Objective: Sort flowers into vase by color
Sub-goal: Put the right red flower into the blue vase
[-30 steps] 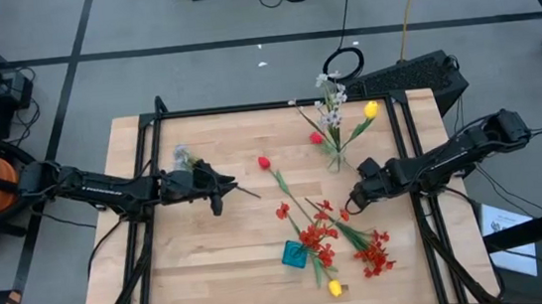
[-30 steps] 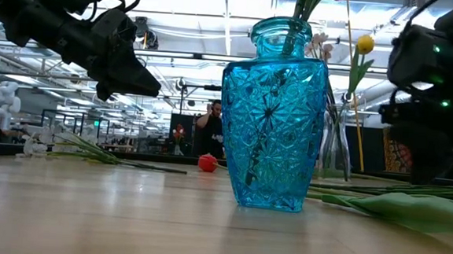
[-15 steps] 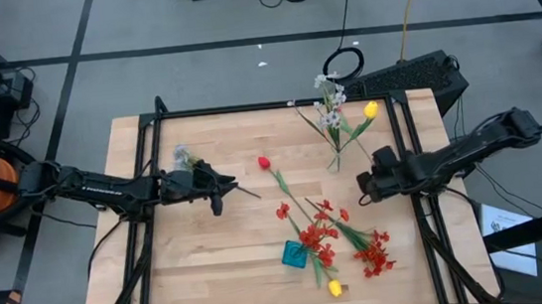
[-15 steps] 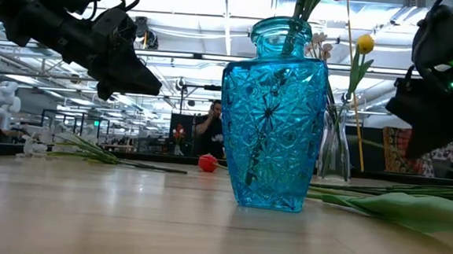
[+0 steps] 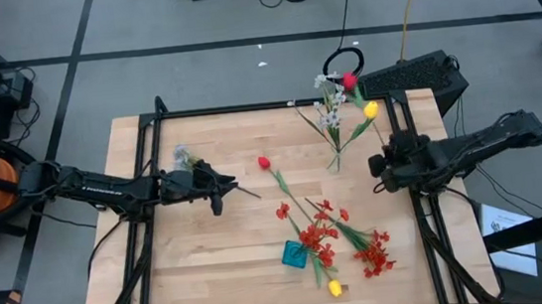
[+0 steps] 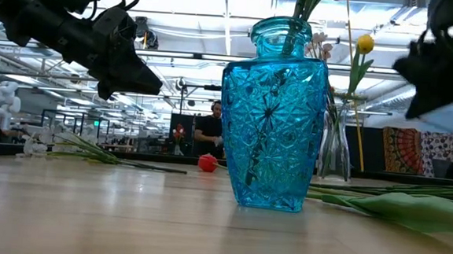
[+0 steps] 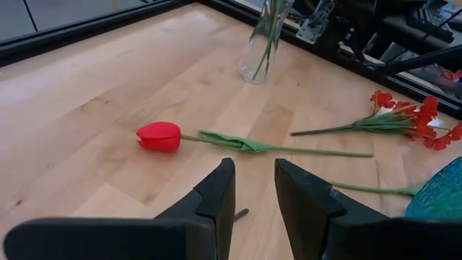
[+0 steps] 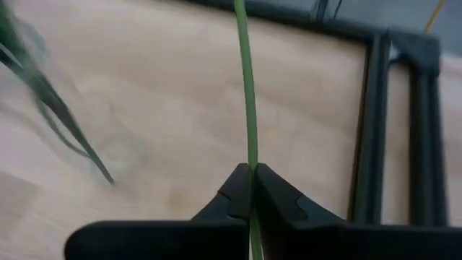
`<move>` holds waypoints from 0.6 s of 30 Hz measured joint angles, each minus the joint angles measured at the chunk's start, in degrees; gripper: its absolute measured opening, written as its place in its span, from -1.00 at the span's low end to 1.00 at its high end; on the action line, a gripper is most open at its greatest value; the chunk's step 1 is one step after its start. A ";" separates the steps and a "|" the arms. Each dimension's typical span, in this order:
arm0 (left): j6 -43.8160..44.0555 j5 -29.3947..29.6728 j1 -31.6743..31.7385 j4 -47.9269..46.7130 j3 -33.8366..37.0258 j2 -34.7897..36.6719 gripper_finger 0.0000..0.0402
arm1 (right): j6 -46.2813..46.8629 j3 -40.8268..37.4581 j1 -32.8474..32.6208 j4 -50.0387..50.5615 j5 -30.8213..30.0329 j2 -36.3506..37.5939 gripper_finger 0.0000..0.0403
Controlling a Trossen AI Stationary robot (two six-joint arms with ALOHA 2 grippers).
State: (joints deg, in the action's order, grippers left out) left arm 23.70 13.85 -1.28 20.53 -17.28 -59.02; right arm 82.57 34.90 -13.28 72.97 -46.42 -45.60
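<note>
Right gripper clamped on green flower stem; left gripper slightly parted, empty.

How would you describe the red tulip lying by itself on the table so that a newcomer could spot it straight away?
Start at the blue vase near the table's front edge, then look toward the table's middle. There a red tulip lies flat, its green stem running back toward the vase. Unlike the red blossom sprays nearby, it has one closed bud.

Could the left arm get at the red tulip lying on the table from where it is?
Probably yes: the red tulip lies on bare wood just ahead of the left gripper, its fingers slightly parted and nothing between them.
</note>
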 joint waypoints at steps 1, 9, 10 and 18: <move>0.00 0.03 0.00 0.01 0.00 0.00 -0.48 | -0.65 1.92 0.00 1.67 -0.98 0.17 -1.00; 0.00 0.20 0.00 0.01 0.00 0.00 -0.48 | -4.28 18.68 0.00 16.52 -7.09 -0.03 -1.00; -0.02 0.20 0.00 0.01 0.00 0.00 -0.48 | -5.04 20.50 0.02 16.89 -7.72 -0.03 -1.00; -0.04 0.75 0.00 0.00 0.00 0.00 -0.48 | -16.99 28.57 0.00 11.87 -9.15 -0.85 -1.00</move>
State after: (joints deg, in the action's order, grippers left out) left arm 23.66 14.60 -1.28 20.53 -17.28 -59.02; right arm 65.58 63.47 -13.28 84.84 -55.57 -46.44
